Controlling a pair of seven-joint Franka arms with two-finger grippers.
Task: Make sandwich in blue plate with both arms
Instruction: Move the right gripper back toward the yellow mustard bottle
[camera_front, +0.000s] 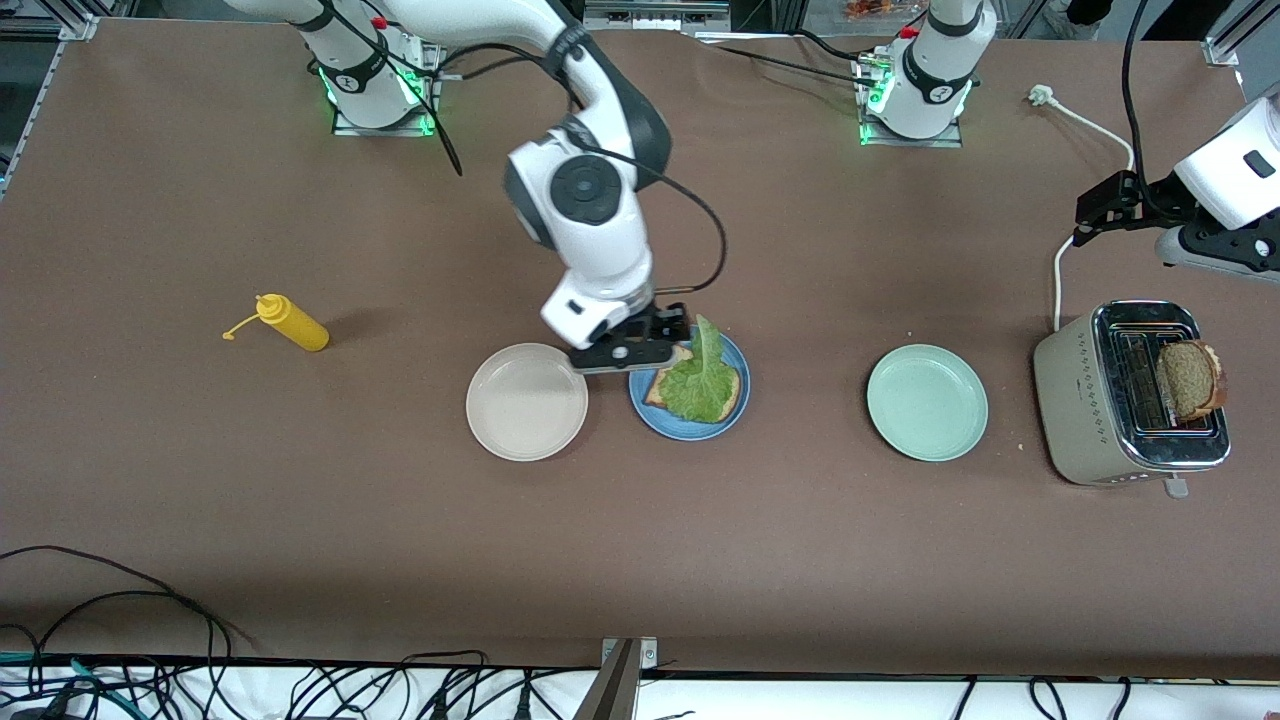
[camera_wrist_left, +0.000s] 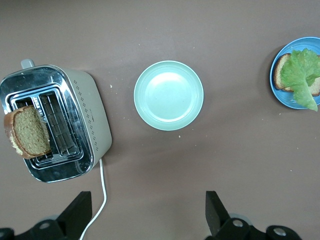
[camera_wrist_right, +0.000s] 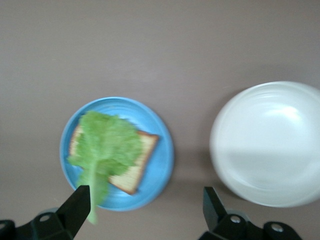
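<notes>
- Right hand (camera_front: 655, 345) hangs well above the blue plate's (camera_front: 737, 412) edge toward the beige plate (camera_front: 527, 401), its fingers spread apart with nothing between them; the lettuce leaf (camera_front: 703, 385) sits well below the fingertips, its stem end sticking up.
- Left hand (camera_front: 1100, 212) hovers over the table (camera_front: 300, 520) near the toaster (camera_front: 1100, 410), toward the left arm's end, its fingers (camera_wrist_left: 77, 210) also wide apart and empty.
- On the blue plate lies 1 bread slice (camera_wrist_right: 135, 165) with the leaf draped over it, so the sandwich looks half built.
- The second slice (camera_front: 1190, 378) stands upright in the toaster, leaning out of 1 slot. To my eye this is what the coming move turns on: it lies below the left hand and a little nearer the front camera, with its flat faces running along the slot, so a pinch would go across those faces.
- The left arm is plainly the nearer one to the toaster; the right arm is well apart from it.
- Count: 2 bread slices, 1 lettuce leaf, 3 plates (beige, blue, mint-green (camera_front: 927, 401)), 1 toaster, 1 yellow squeeze bottle (camera_front: 293, 322) lying toward the right arm's end.
</notes>
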